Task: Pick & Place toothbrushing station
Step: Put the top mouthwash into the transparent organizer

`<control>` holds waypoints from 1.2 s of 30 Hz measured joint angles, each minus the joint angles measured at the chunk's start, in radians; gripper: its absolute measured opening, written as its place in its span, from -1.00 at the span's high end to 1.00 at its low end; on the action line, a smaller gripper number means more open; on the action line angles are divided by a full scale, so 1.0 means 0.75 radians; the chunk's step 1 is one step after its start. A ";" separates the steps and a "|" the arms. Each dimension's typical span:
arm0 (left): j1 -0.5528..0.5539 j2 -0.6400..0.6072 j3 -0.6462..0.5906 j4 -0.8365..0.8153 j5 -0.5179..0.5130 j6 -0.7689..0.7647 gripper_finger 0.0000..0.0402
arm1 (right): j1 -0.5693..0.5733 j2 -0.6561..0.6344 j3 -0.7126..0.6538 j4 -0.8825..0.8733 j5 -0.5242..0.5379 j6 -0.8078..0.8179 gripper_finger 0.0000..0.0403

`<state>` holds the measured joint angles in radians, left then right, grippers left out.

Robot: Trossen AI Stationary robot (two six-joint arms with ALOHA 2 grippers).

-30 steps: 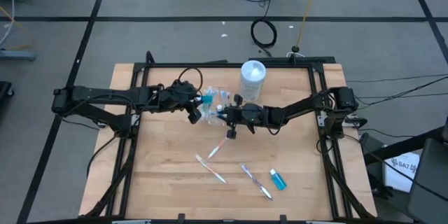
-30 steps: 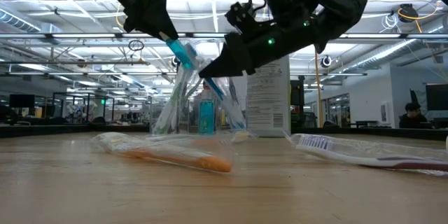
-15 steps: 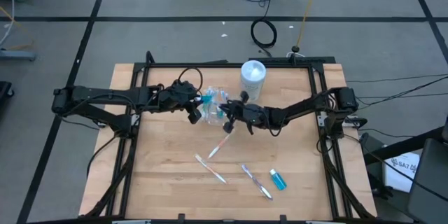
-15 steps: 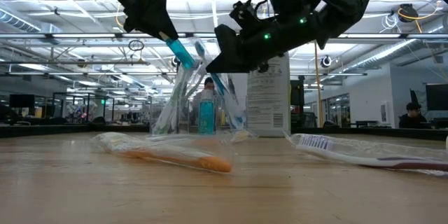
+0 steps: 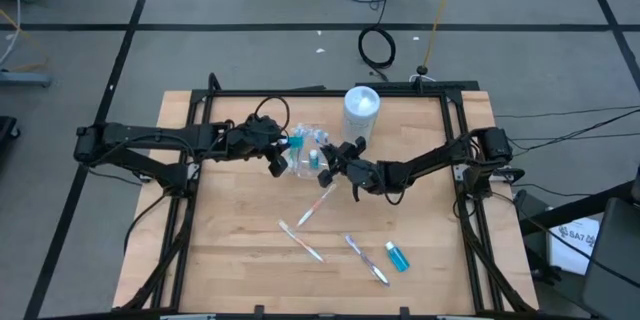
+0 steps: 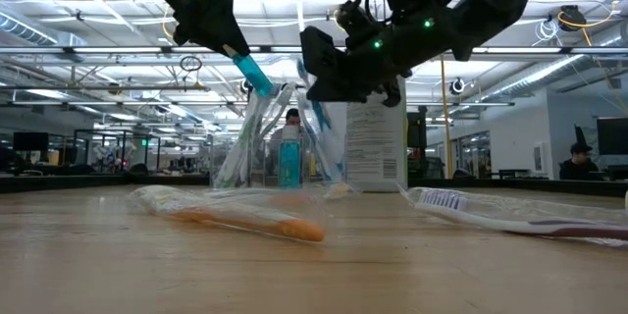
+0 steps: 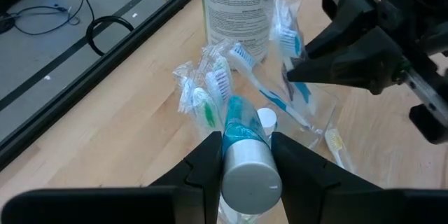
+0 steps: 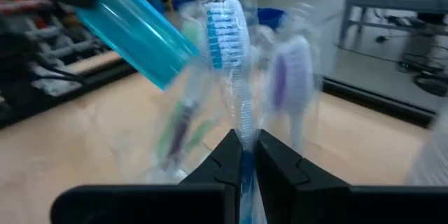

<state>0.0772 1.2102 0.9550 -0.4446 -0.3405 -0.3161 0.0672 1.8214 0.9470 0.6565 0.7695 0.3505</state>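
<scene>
Left to right: the left gripper (image 5: pixel 281 154) hangs just above the clear plastic cup (image 5: pixel 305 155), its jaws partly open and clamped on a blue tube (image 7: pixel 243 124) tilted toward the cup; only the left wrist view shows the tube's white cap seated between the fingers. The right gripper (image 8: pixel 243 155) sits beside the cup, jaws nearly closed on a wrapped blue-and-white toothbrush (image 8: pixel 227 31), a grip plain in both wrist views. Behind stands a white canister (image 5: pixel 361 112). Three loose toothbrushes (image 5: pixel 300 241) and a second blue tube (image 5: pixel 398 256) lie on the table (image 5: pixel 230 250), whose front left stays open.
</scene>
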 joint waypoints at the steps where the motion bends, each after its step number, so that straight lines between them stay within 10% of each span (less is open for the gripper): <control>1: 0.000 0.000 0.000 0.000 0.000 0.000 0.44 | 0.003 0.000 0.000 -0.026 0.026 0.017 0.91; 36: -0.018 0.001 0.000 0.001 0.082 0.016 0.44 | 0.034 -0.219 -0.001 -0.385 0.053 -0.118 0.21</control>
<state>0.0640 1.2106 0.9550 -0.4438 -0.2788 -0.3044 0.0928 1.6571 0.9459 0.3680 0.8094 0.2623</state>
